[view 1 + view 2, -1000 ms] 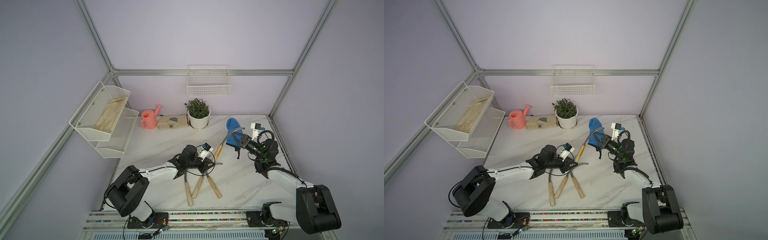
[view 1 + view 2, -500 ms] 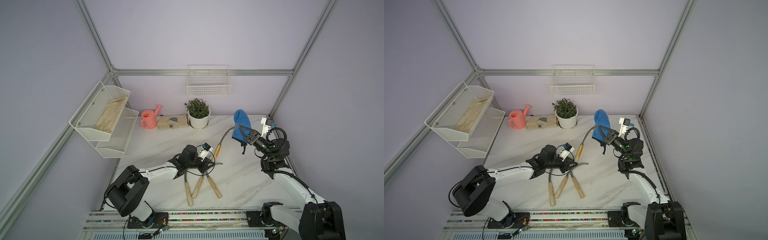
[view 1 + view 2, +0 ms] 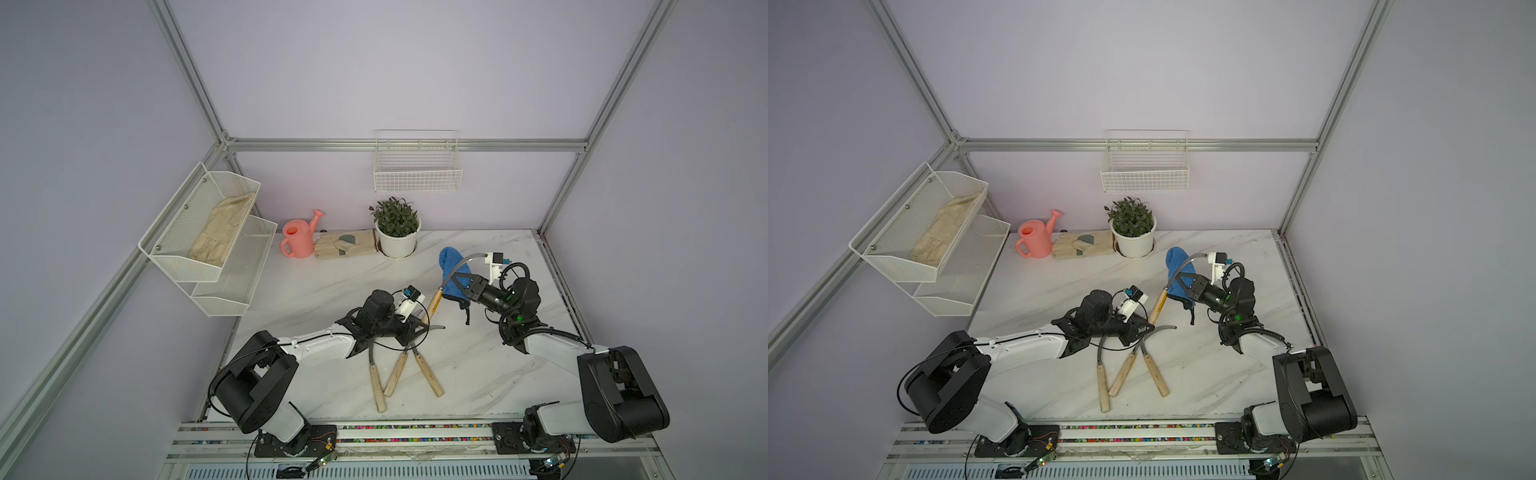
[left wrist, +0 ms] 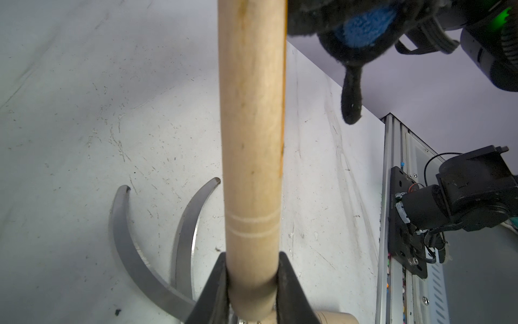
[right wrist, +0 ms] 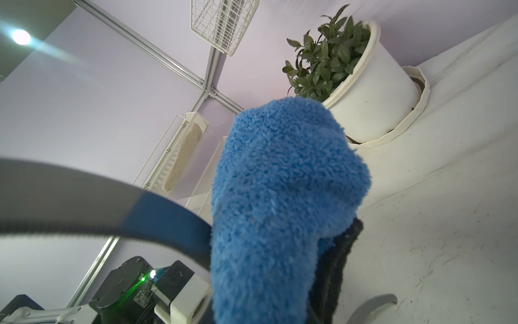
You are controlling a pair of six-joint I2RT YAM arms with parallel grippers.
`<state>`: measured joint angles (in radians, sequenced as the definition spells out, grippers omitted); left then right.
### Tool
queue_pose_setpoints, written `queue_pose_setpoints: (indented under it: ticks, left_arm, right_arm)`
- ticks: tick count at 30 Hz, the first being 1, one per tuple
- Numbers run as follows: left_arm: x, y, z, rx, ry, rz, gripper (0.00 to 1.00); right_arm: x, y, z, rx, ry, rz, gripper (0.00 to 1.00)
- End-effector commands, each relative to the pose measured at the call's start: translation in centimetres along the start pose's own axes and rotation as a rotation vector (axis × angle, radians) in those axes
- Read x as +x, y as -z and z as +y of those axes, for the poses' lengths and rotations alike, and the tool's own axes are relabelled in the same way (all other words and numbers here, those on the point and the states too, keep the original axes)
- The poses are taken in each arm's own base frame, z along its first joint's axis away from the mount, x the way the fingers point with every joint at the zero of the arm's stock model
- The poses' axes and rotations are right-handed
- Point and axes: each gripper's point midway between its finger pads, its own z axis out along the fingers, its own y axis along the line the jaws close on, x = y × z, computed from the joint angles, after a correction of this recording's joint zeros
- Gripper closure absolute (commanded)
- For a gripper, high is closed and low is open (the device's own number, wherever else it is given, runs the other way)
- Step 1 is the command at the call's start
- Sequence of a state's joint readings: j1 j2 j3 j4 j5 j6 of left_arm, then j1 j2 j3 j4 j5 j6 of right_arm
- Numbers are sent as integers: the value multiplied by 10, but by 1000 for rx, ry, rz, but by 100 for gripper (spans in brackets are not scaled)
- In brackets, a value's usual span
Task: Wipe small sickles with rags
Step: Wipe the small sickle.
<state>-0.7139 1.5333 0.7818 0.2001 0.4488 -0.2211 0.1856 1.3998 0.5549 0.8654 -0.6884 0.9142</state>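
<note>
— Small sickles: where are they sitting?

— The lifted sickle is riding above the table in my left gripper. My fingers are pinching its pale handle at the end away from the blade. The other three are lying on the marble just below that gripper, handles fanning toward the front edge, blades running in under it.

— And the rag?

— My right gripper is pressing shut on it, with the blue pile standing up and a black strap dangling. In the right wrist view the lifted blade's curve is running into the rag's side. Whether the cutting edge is touching the pile, I cannot tell.

— What room is showing around you?

— Bare marble is lying open between the rag and the table's right edge, and wider on the left toward the wire shelf. Behind, the plant pot is standing near the rag. The beige gloves and the pink watering can are lining the back wall.
</note>
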Motion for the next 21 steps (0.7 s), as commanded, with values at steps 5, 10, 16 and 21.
queue_pose_setpoints:
  ticks: [5, 10, 16, 21]
  left_arm:
    - [-35, 7, -10, 11, -48, -92, 100]
    - [-34, 6, -8, 4, -46, -88, 100]
    - [-35, 8, -8, 0, -47, -93, 100]
    - [-35, 9, -7, -7, -47, -94, 100]
  right_arm:
    - [-43, 17, 46, -43, 123, -110, 100]
    - [-74, 41, 83, -72, 168, -191, 100]
    - [-80, 53, 107, -79, 207, -221, 100]
    - [-80, 62, 120, -88, 225, -234, 100]
